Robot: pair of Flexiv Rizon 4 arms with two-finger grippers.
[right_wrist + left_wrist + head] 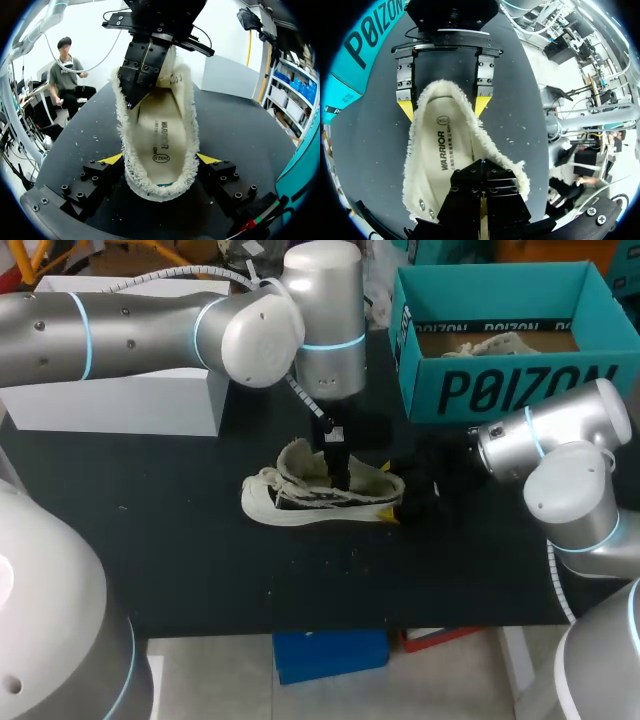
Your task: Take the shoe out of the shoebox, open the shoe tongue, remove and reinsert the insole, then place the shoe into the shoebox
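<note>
While the fleece-lined sneaker point(320, 495) sits upright on the black table point(180, 560), out of the teal shoebox point(520, 390), its heel is clamped from both sides by the right gripper point(160, 160). The left gripper point(481, 167) is sunk into the opening, fingers pressed together over the insole point(162, 135), which lies flat inside; whether its edge is nipped cannot be told. The insole step is judged to be in hand, and next a sure pinch on the insole's edge is called for, with the heel held steady.
</note>
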